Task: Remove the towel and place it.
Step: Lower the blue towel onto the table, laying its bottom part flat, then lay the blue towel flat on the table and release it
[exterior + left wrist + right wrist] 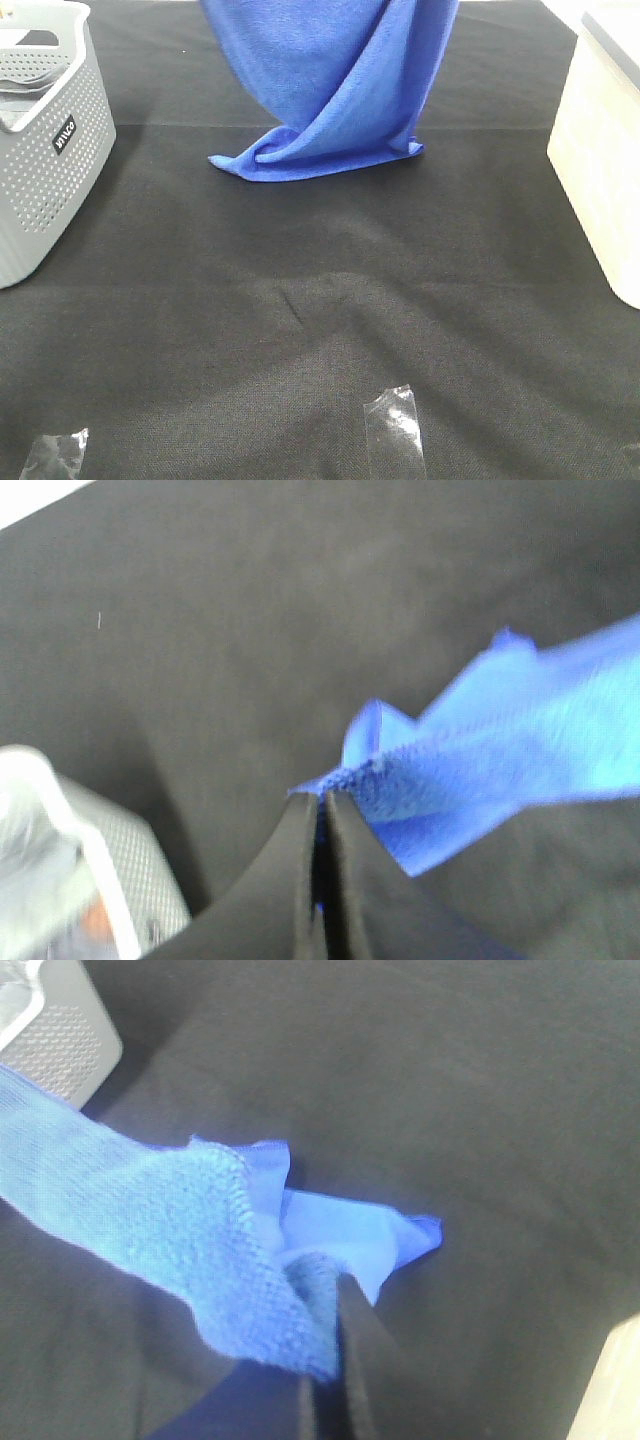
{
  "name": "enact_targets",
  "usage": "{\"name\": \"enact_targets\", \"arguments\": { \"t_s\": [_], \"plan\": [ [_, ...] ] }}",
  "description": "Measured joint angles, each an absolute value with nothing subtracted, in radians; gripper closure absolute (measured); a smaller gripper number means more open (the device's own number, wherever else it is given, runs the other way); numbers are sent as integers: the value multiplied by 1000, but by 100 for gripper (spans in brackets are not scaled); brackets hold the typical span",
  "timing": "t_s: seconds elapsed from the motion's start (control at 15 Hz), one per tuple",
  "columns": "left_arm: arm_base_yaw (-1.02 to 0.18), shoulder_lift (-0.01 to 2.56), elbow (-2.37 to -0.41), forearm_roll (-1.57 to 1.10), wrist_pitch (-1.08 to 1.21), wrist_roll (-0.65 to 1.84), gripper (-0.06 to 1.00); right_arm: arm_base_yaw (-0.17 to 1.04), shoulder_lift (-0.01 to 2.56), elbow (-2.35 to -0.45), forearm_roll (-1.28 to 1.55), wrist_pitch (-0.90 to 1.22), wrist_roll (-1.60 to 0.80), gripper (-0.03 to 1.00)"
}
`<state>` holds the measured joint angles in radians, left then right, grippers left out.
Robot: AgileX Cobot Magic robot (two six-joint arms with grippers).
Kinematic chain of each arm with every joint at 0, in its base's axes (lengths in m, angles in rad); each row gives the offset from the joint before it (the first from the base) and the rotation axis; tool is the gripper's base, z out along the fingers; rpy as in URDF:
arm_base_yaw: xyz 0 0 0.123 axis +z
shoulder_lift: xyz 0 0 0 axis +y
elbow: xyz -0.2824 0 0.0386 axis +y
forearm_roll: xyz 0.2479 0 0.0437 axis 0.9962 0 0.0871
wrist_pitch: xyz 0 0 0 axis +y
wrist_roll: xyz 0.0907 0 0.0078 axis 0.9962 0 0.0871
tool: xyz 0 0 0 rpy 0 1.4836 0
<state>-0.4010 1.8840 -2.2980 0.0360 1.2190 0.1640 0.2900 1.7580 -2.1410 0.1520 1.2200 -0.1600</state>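
Your left gripper has its jaws pressed all but together, only a thin dark slit between them, pinching a corner of the towel right at the fingertips. Your right gripper is likewise clamped, and the towel bunches over its tips so that only the dark finger edges show. In the high view neither arm nor gripper appears; the towel hangs down from the frame's top edge at 12 o'clock, spread wide above and narrowing below. Its lower end is folded over and lies on the black cloth, with a flattened point reaching toward 9 o'clock. The black cloth covers the whole work surface and shows faint creases near the middle. A grey perforated basket stands at 9 to 10 o'clock, well apart from the towel, and a white container stands at 3 o'clock. Two clear tape strips lie on the cloth, one at 6 o'clock, one at 7 o'clock. Basket, container and the 7 o'clock strip are all cut by the frame edges. The left wrist view is blurred; the basket there is a pale smear, its contents unreadable.
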Motion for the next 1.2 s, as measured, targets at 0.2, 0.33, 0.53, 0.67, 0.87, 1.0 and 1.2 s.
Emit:
{"name": "enact_targets", "arguments": {
  "t_s": [0.2, 0.33, 0.53, 0.67, 0.87, 1.0, 1.2],
  "plan": [
    [-401, 1674, -2046, 40, 1219, 141, 94, 290, 1644, -1953, 190, 1220, -160, 97],
    [-401, 1550, -1908, 39, 1219, 122, 94, 290, 1567, -1838, 220, 1220, -160, 97],
    [-401, 1384, -1732, 7, 1218, 68, 94, 293, 1435, -1683, 254, 1220, -158, 97],
    [-404, 1294, -1623, -31, 1217, 56, 94, 298, 1356, -1603, 262, 1220, -142, 97],
    [-405, 1217, -1491, -72, 1208, 40, 94, 299, 1255, -1490, 280, 1219, -131, 97],
    [-408, 1179, -1426, -115, 1207, 37, 94, 299, 1198, -1412, 281, 1218, -103, 97],
    [-408, 1120, -1364, -177, 1206, 52, 94, 299, 1115, -1281, 285, 1217, -65, 97]
  ]
}}
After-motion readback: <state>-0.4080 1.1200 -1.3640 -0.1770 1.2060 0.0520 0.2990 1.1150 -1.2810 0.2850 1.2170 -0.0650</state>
